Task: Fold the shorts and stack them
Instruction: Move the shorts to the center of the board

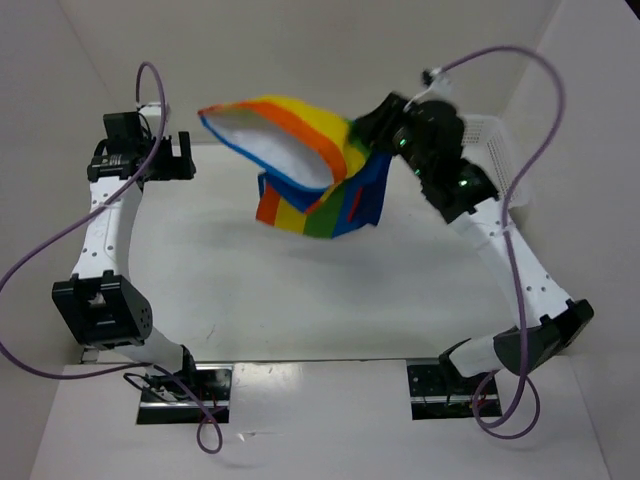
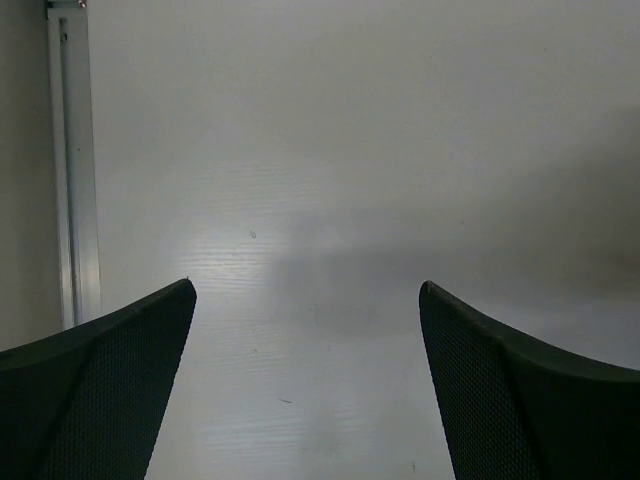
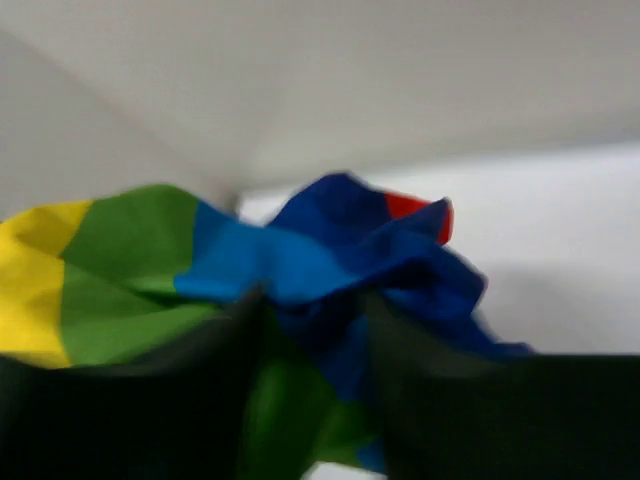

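The rainbow-striped shorts (image 1: 300,160) hang in the air over the far middle of the table, one flap flung out to the left with its white inside showing, the rest drooping down. My right gripper (image 1: 365,135) is opening on the shorts at their right edge, well above the table. In the right wrist view the bunched blue and green cloth (image 3: 300,270) sits between my dark fingers, blurred. My left gripper (image 1: 180,158) is open and empty at the far left; its view shows only bare table between the fingertips (image 2: 150,330).
The white table (image 1: 250,290) is walled by white panels at the back and sides. A metal rail (image 2: 75,160) runs along the table's edge in the left wrist view. A white mesh basket (image 1: 495,135) stands at the far right behind my right arm.
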Robot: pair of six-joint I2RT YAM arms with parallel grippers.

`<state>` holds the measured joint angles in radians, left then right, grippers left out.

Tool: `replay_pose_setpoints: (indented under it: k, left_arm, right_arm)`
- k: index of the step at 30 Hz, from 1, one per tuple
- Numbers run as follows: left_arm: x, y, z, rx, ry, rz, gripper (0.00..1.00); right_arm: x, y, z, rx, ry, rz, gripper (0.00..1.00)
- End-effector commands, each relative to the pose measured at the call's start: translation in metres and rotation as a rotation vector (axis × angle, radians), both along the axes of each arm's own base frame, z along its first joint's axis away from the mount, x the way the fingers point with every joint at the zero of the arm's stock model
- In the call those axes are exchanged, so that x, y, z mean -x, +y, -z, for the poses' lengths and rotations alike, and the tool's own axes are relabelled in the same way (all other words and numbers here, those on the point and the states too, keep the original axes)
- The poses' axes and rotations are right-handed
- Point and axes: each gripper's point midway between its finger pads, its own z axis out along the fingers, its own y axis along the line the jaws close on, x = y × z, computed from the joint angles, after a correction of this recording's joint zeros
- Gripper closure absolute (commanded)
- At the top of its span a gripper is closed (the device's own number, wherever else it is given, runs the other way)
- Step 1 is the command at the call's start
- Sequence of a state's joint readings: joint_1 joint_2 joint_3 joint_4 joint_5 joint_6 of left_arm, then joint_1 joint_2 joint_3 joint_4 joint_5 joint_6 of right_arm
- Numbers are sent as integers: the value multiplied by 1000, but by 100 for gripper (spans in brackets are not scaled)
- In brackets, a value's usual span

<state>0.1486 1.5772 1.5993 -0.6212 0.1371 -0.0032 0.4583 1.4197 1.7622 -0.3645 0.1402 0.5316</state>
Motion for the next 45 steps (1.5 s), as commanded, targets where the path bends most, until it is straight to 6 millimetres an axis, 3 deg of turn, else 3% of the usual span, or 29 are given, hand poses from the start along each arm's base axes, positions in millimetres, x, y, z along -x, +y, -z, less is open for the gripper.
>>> replay_pose_setpoints:
  k: [1, 2, 4, 6, 7, 9, 11, 13, 17, 18, 20, 25, 28, 30, 37, 40, 44, 45]
  left_arm:
    - [-2, -8, -31, 30, -106, 56, 1]
    - [-1, -8, -27, 32, -95, 56, 1]
    - [0, -10, -21, 43, -81, 67, 1]
    - [4, -16, -7, 67, -50, 88, 1]
    - [5, -20, -7, 79, -59, 106, 1]
    - [11, -22, 15, 95, -12, 112, 1]
    - [18, -28, 30, 117, 15, 129, 1]
    - [30, -31, 59, 141, 87, 133, 1]
    - [48, -56, 94, 249, 148, 225, 1]
    - [64, -76, 112, 310, 201, 283, 1]
    - [82, -96, 121, 329, 232, 337, 1]
    - [146, -130, 163, 471, 439, 410, 3]
    - [166, -158, 182, 486, 538, 492, 3]
    - [170, -166, 196, 421, 587, 509, 3]
    - [183, -186, 227, 311, 685, 566, 9]
    - [185, -186, 239, 237, 706, 564, 12]
    - [167, -186, 245, 205, 634, 558, 24]
    - [165, -184, 250, 196, 638, 552, 44]
  right_arm:
    - [34, 60, 144, 92, 308, -171, 41]
    - [57, 81, 169, 172, 346, -223, 21]
    - [80, 76, 215, 270, 458, -218, 10]
    - [76, 56, 231, 306, 486, -144, 5]
    - [73, 46, 228, 302, 476, -107, 3]
    - [58, 24, 230, 286, 485, -43, 3]
    - [47, 16, 230, 273, 488, -17, 3]
    - [33, 15, 240, 283, 516, 4, 3]
    - [23, 28, 258, 268, 577, -7, 3]
    - [27, 29, 264, 265, 600, -20, 3]
    - [39, 24, 280, 276, 642, -24, 3]
    - [55, -1, 315, 260, 727, -46, 3]
    - [57, 2, 334, 267, 762, -64, 3]
    - [56, 5, 346, 273, 789, -74, 3]
    - [49, 8, 347, 258, 784, -83, 3]
    - [51, 5, 350, 260, 786, -87, 3]
    - [52, -1, 361, 275, 785, -87, 3]
    - [51, 0, 363, 285, 781, -91, 3]
